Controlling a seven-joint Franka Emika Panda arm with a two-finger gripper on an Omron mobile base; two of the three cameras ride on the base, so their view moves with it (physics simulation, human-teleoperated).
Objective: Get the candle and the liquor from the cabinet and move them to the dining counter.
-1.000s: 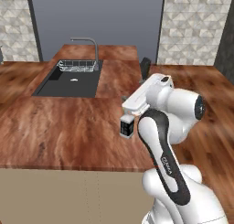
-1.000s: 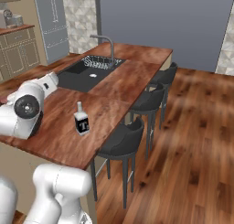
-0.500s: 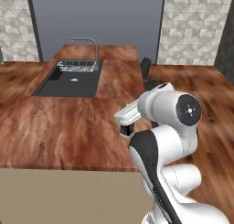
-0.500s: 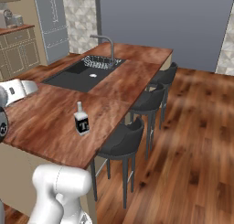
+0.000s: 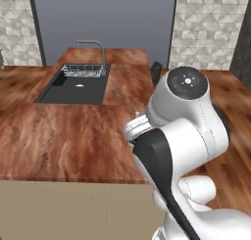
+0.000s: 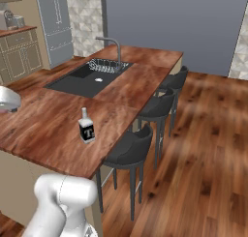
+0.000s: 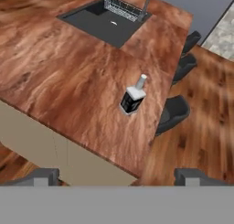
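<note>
Hand view: I see the 2 dark finger tips (image 7: 41, 176) at the bottom edge, spread fully apart w/ nothing between them; gripper (image 7: 118, 177) is empty and sits well apart from the bottle, back over the near counter edge. The small square whitish-clear liquor bottle (image 7: 133, 98) w/ black label, clear neck and white cap stands upright on the large reddish-brown wood-grain dining counter (image 7: 64, 81), near the edge facing the dark stools (image 7: 172, 112).

Right base view: same liquor bottle (image 6: 86, 127) stands alone on the counter (image 6: 43, 129), "T" label facing the camera, between the black sink (image 6: 85, 79) and the near counter end. 3 stools (image 6: 130, 151) line the right side. Chrome faucet (image 6: 112, 48) and wire rack (image 6: 104, 65) sit at the sink's far end.

Left base view: white arm (image 5: 184, 136) rises at lower right, blocking the counter part behind it.
</note>
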